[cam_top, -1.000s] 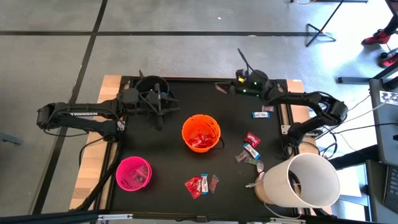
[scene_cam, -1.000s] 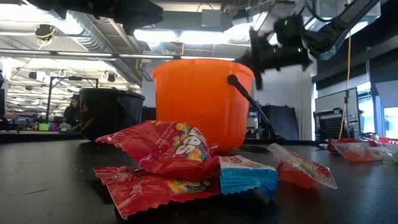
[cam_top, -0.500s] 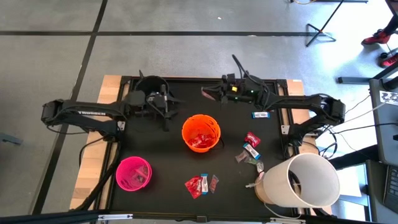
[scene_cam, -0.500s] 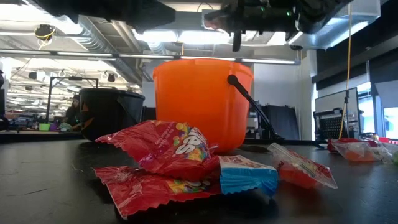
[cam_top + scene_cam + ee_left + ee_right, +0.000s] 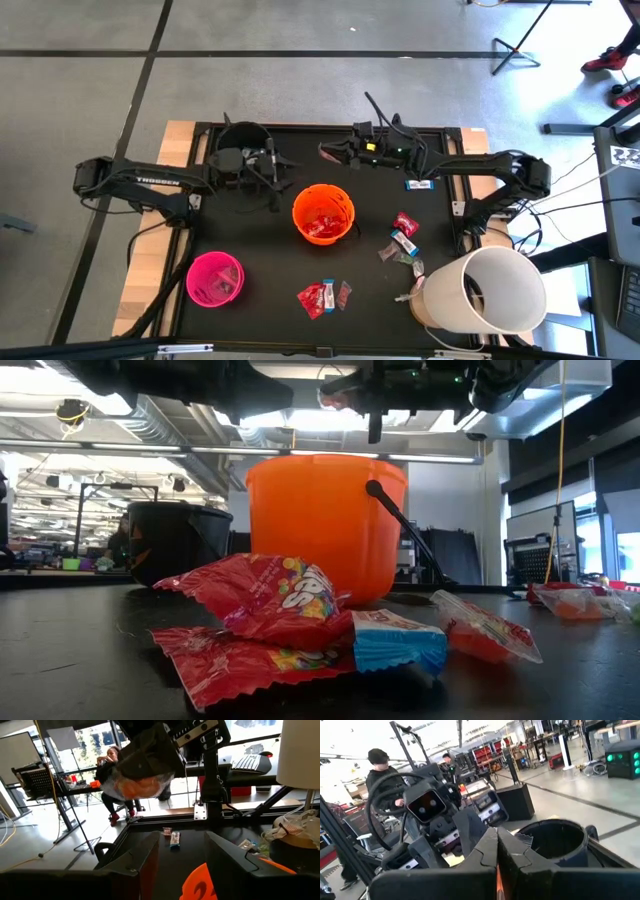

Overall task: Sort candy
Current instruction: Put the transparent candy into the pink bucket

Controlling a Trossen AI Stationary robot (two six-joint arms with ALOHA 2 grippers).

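Two pincers aloft: right pincer (image 5: 330, 153) clamped on clear orange-filled candy packet (image 5: 142, 770); left pincer (image 5: 272, 185) part-open, empty, facing it; orange bucket (image 5: 323, 213) between, below.

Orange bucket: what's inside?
The round orange plastic bucket holds red candy packets, seen in the high view. Anything beneath that pile is covered, and the low view shows only the bucket's outer wall.

Three small buckets stand here: one orange (image 5: 323, 213), one pink (image 5: 214, 277), one black (image 5: 244, 141).
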